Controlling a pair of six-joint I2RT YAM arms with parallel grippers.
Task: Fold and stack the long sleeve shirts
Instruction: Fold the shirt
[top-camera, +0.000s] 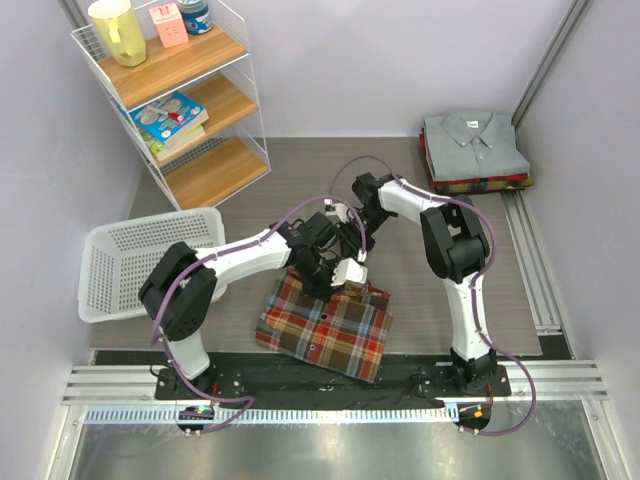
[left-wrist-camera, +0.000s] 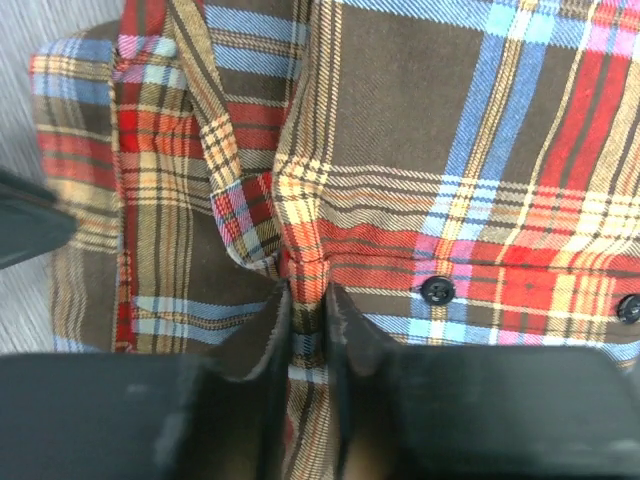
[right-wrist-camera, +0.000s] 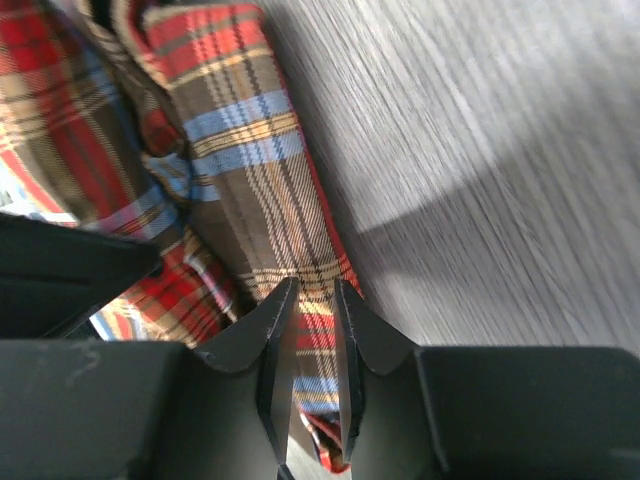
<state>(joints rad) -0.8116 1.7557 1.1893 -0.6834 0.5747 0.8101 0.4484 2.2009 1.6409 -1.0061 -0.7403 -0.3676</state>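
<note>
- Your left gripper was clamped on the far edge of the plaid shirt, with your right gripper part open beside it.
- The rest of the shirt lay table-centre, on the near side of both grippers.
- The folded stack sat far right, nearer the right gripper.

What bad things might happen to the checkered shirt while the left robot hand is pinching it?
The left fingers pinch only a thin ridge of the plaid shirt and the right fingers are still apart, so the cloth might slip out. Both pairs are crowded close together at its far edge and might bump each other. The cloth there looks bunched, so the fold may come out crooked.
</note>
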